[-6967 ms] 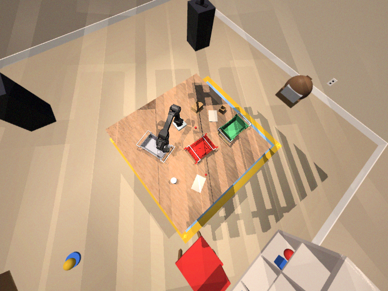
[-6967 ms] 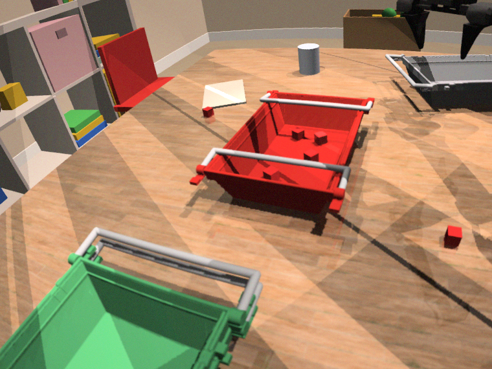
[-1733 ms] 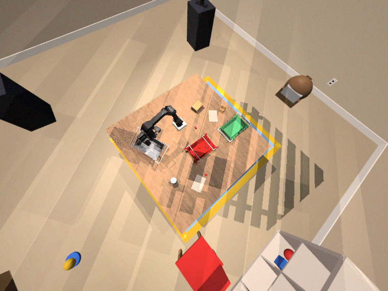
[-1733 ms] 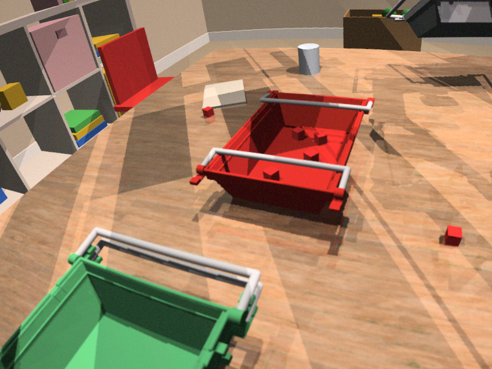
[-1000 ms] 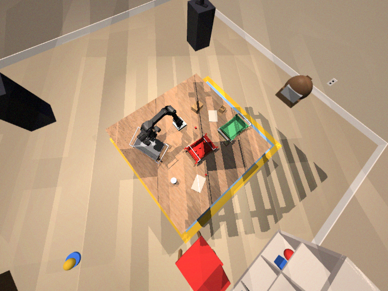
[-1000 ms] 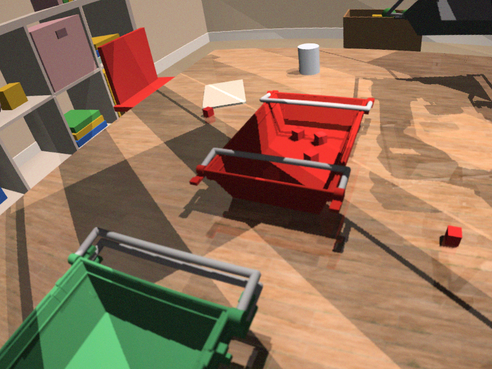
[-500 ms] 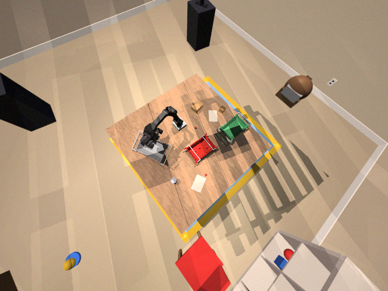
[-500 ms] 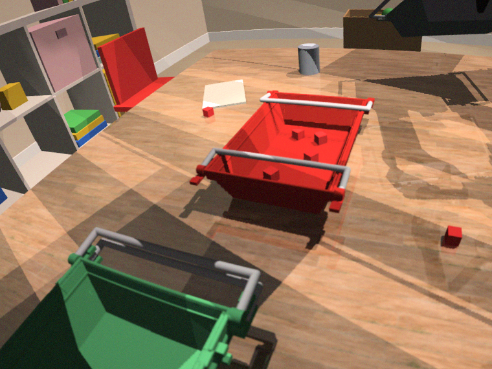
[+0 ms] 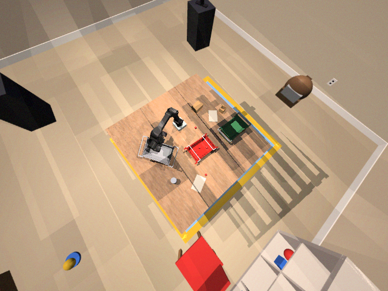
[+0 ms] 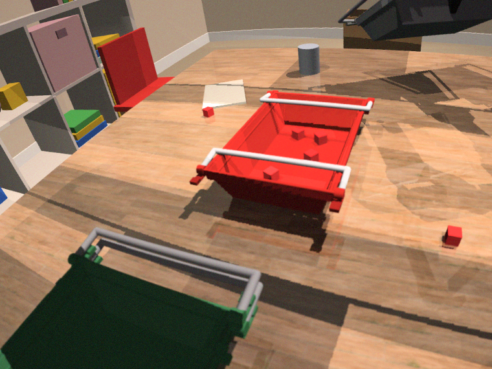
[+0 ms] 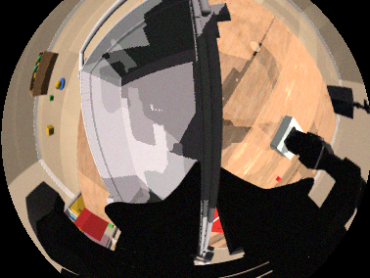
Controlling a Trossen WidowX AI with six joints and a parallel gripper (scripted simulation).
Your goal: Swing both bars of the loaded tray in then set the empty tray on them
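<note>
The loaded red tray [image 9: 201,153] [image 10: 278,194] stands on the table with several small red blocks inside, one block [image 10: 270,172] near its front wall. Its near bar [image 9: 209,142] [image 10: 278,159] and far bar [image 9: 192,153] [image 10: 318,103] lie across its top, a little in from the ends. My gripper [image 11: 202,165] is shut on a long side wall of the empty grey tray [image 9: 164,153] [image 10: 421,19] [image 11: 161,113]. It holds this tray in the air, left of the red tray in the top view, with the bars at its ends. The fingertips are partly hidden.
A green tray [image 9: 227,132] [image 10: 119,301] stands beyond the red one. Loose red blocks [image 9: 195,127] [image 9: 205,174] lie on either side of it. A grey cylinder [image 9: 173,180] [image 10: 309,59], two pale sheets, a yellow block [image 9: 197,106] and a small open box [image 9: 222,108] also stand or lie about.
</note>
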